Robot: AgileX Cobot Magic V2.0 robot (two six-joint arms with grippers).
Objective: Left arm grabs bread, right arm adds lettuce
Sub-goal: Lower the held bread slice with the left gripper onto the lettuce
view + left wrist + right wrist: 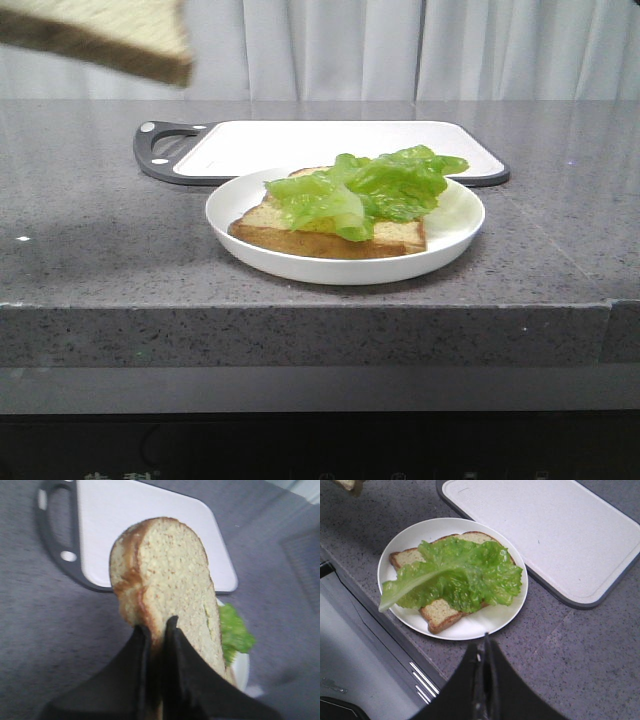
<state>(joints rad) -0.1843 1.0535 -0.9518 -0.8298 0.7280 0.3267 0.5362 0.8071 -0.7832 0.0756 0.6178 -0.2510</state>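
Observation:
The bread (110, 38) hangs in the air at the upper left of the front view, well above the counter. In the left wrist view my left gripper (157, 625) is shut on the bread (167, 575), pinching its crust edge between both black fingers. The lettuce (370, 190) lies spread over a thinner slice (330, 240) on the white plate (300, 265). My right gripper (485, 640) is shut with nothing in it, hovering over the counter just off the plate (490, 622) and the lettuce (455, 572). Neither gripper shows in the front view.
A white cutting board (330, 140) with a dark grey rim and handle lies behind the plate. The plate sits close to the counter's front edge (300, 320), which drops off toward a dark appliance front below.

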